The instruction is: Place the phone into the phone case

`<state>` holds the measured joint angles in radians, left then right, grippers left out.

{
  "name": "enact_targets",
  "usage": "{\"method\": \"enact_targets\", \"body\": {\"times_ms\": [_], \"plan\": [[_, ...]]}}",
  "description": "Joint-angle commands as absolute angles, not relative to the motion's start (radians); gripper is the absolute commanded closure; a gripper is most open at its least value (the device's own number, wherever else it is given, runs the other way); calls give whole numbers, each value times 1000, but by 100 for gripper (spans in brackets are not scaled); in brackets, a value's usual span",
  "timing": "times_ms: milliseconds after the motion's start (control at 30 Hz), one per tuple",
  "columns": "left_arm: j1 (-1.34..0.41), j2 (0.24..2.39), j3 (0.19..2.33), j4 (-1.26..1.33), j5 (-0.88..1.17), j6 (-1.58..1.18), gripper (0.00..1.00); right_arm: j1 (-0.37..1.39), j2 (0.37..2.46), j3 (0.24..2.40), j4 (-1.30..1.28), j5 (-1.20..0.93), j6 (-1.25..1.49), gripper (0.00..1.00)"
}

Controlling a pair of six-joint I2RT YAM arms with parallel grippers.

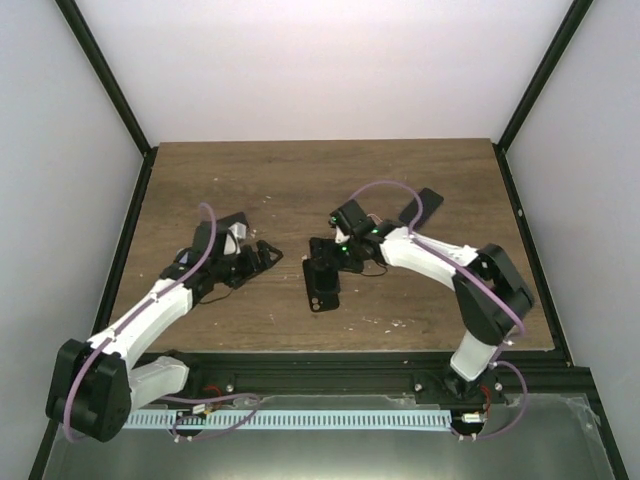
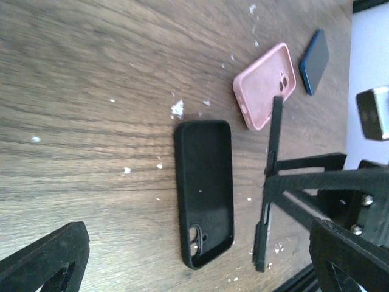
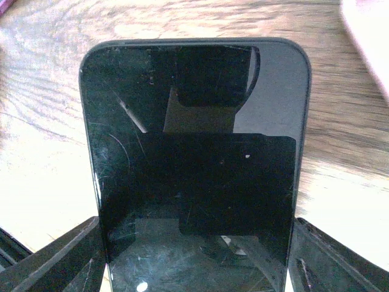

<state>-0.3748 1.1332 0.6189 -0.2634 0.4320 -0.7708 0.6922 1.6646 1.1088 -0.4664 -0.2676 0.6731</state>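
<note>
Phone (image 3: 194,164) sits clamped by its sides in the right gripper (image 1: 332,258), held tilted above the empty black case (image 2: 203,188), which lies open-side up on the table (image 2: 91,91). The left gripper (image 1: 263,255) gapes wide, holding nothing. Insertion is not yet begun.

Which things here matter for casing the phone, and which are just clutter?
In play: phone, held by the right end effector; black case.
Lying about: pink case; blue item, phone or case unclear.
</note>
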Motion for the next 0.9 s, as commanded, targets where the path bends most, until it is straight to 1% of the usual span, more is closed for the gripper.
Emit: {"method": "enact_targets", "body": {"times_ms": [0,200,367,867], "plan": [[-307,1075,599,-352,460,-724,0,751,1735,1217,-436,-260,636,36],[-285,1072,596,-355,518,-714,4,786,1818,1238,-459,-248,627,36],[-285,1076,569,-331,528,-709,9,788,1833,1236,-470,-228,626,35],[-285,1145,552,-308,565,-720,15,790,1838,1204,-498,-212,640,34]]}}
